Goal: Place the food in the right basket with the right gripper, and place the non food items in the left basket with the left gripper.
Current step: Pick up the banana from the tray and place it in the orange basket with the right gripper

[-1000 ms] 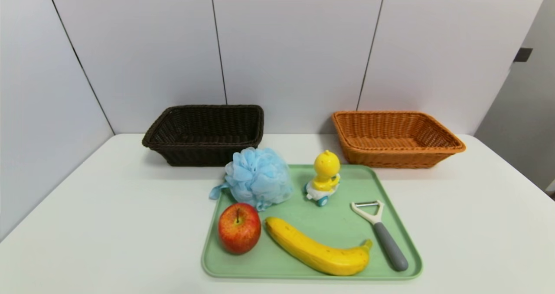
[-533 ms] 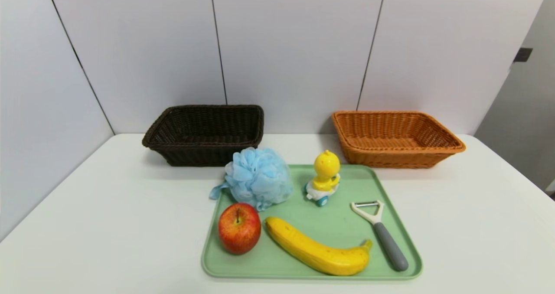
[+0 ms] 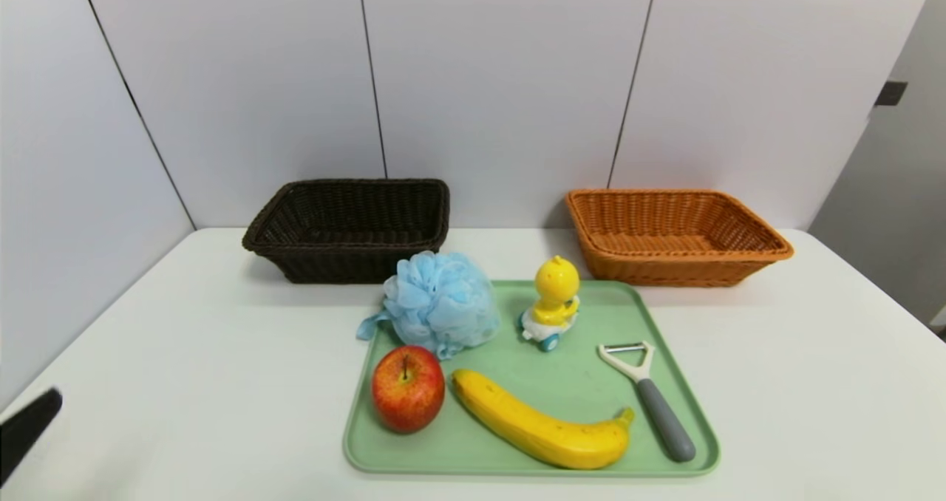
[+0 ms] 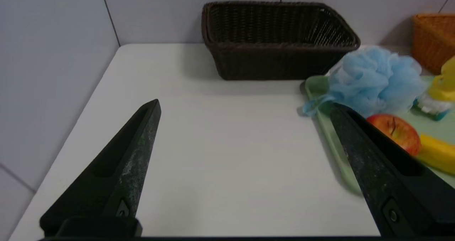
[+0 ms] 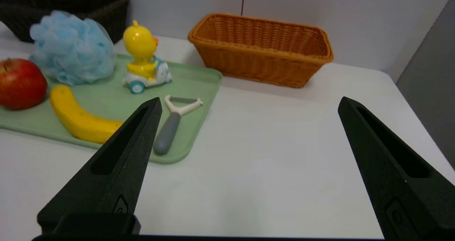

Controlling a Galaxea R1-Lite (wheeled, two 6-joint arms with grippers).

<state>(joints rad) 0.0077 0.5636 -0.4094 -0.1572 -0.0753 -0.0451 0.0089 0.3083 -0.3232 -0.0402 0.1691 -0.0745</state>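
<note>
The apple (image 3: 408, 388) and the banana (image 3: 543, 428) lie side by side along the near edge of a green tray (image 3: 584, 383) on the white surface (image 3: 185, 353). Behind the apple sits the blue bath sponge (image 3: 440, 302), spilling over the tray's far left corner; the yellow duck toy (image 3: 553, 301) stands upright beside it, and the peeler (image 3: 650, 400) lies by the tray's right rim. Beyond the tray, against the wall, the dark basket (image 3: 347, 227) on the left and the orange basket (image 3: 672, 236) on the right both hold nothing.

From the head, only a dark tip of the left gripper (image 3: 26, 431) shows at the near left corner. The left wrist view shows that gripper (image 4: 245, 106) with jaws wide, over bare surface left of the tray. The right gripper (image 5: 249, 102) appears only in its own wrist view, jaws wide and gripping nothing, over the surface right of the tray.
</note>
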